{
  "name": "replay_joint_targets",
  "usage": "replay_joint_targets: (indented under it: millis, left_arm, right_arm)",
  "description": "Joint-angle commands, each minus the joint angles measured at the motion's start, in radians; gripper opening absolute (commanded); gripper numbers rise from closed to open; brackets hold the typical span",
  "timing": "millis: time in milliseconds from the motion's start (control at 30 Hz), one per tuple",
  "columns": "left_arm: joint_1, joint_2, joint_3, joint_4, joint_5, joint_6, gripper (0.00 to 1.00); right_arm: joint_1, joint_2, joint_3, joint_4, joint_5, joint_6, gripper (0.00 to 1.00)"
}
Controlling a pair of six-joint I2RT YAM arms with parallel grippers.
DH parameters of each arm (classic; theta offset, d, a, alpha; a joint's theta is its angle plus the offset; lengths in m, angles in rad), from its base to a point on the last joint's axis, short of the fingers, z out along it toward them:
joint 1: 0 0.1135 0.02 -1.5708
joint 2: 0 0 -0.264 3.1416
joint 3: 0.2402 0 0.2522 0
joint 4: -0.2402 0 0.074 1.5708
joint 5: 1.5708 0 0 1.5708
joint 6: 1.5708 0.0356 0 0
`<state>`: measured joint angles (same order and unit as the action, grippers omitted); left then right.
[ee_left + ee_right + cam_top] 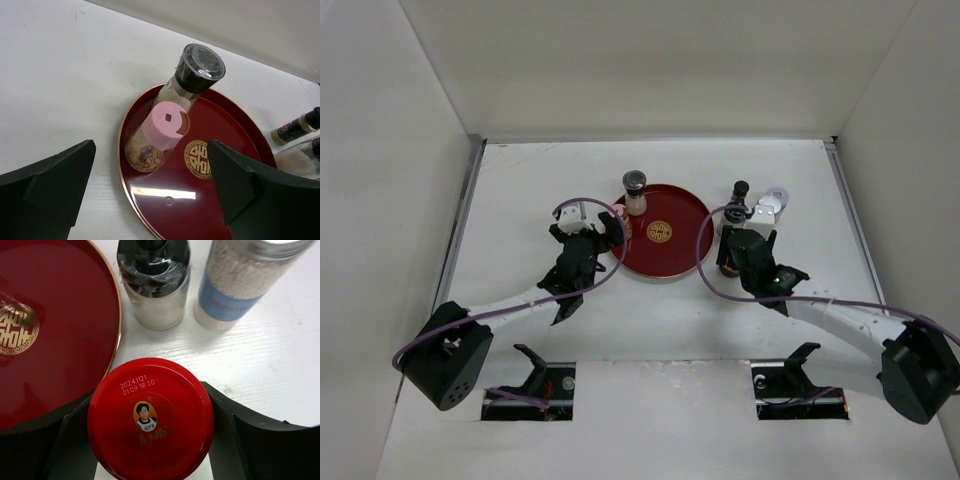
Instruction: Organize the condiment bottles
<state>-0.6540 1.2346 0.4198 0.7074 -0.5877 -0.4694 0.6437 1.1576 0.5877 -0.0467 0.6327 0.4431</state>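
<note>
A pink-capped jar [165,132] stands on the left part of the red plate [210,210], next to a dark-grey-capped grinder [197,70]. My left gripper [150,200] is open and empty, with its fingers just short of the pink jar. In the top view it [603,232] is at the plate's left rim. My right gripper [150,412] is shut on a red-capped jar [150,417] just right of the plate's rim [117,325]. Ahead of it stand a dark narrow bottle [153,280] and a silver-capped, blue-labelled jar [245,280].
The red plate [685,255] lies mid-table, with the grinder [634,190] at its back left edge. The dark bottle [741,192] and the silver-capped jar [772,203] stand on the white table right of it. White walls close in the left, back and right sides.
</note>
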Motion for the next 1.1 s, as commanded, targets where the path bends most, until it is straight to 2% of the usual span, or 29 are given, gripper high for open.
replay_joint_targets:
  millis: [0,133,300,500,833,967,1033,1067]
  left_arm:
    - [0.021,-0.001,-0.016,0.064,0.009,-0.020,0.95]
    - [0.043,-0.020,-0.039,0.075,-0.015,-0.046,0.97]
    - [0.095,-0.090,-0.108,0.102,-0.086,-0.101,1.00]
    - [0.165,-0.162,-0.185,0.116,-0.126,-0.178,1.00]
    - [0.170,-0.141,-0.185,0.116,-0.097,-0.193,1.00]
    - [0.169,-0.136,-0.184,0.116,-0.089,-0.193,1.00]
    - [0.167,-0.132,-0.181,0.116,-0.089,-0.193,1.00]
    - [0.167,-0.129,-0.179,0.116,-0.087,-0.193,1.00]
  right_arm:
    - [0.026,-0.139,0.052,0.067,0.116,-0.050,0.46]
    - [0.095,-0.165,0.133,0.067,0.084,-0.098,0.47]
    - [0.196,0.060,0.242,0.220,-0.063,-0.101,0.48]
    - [0.271,0.347,0.421,0.355,-0.116,-0.161,0.48]
    - [0.319,0.588,0.551,0.427,-0.119,-0.169,0.52]
    - [0.326,0.628,0.557,0.441,-0.123,-0.155,0.59]
    - [0.334,0.633,0.560,0.436,-0.120,-0.156,0.70]
    - [0.336,0.626,0.560,0.433,-0.113,-0.162,0.79]
